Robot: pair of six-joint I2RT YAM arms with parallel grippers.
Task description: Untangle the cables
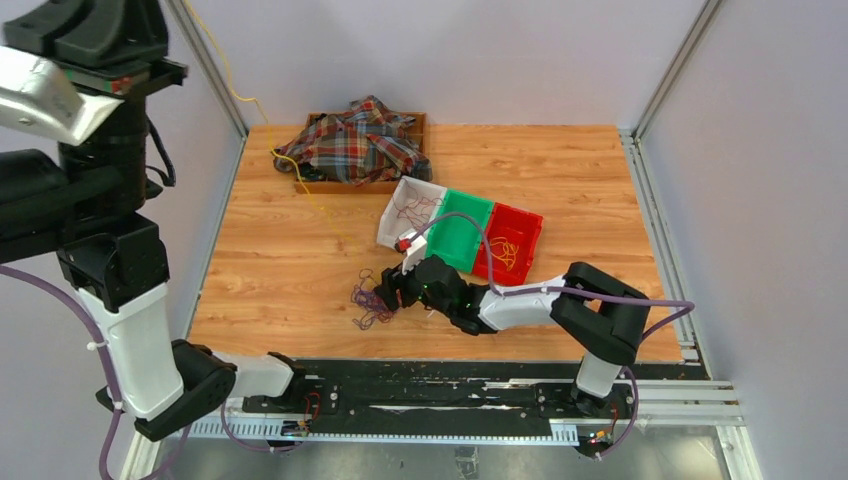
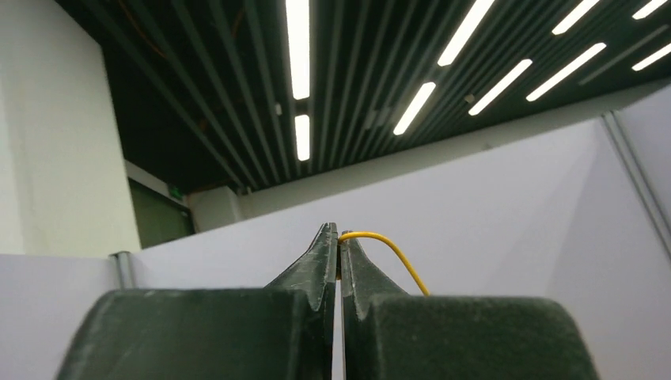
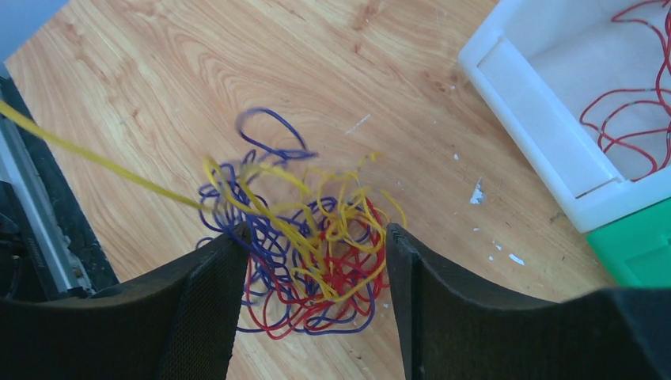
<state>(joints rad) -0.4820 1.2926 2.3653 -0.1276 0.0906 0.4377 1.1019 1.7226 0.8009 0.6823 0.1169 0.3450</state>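
Observation:
The cables point(image 3: 316, 261) are a small tangle of yellow, red and blue wire loops on the wooden table, also visible in the top view point(image 1: 368, 305). My right gripper point(image 3: 312, 237) is open, low over the table, with its jaws on either side of the tangle; it also shows in the top view point(image 1: 388, 290). One yellow wire point(image 1: 300, 185) runs slack from the tangle up and to the far left. My left gripper point(image 2: 339, 237) is raised high and is shut on the end of that yellow wire point(image 2: 392, 249).
A row of bins stands right of the tangle: a white one point(image 1: 392, 215) holding red wires, a green one point(image 1: 465, 230), and a red one point(image 1: 525, 235) holding yellow wires. A plaid shirt point(image 1: 355, 140) lies in a wooden tray at the back. Grey walls enclose the table.

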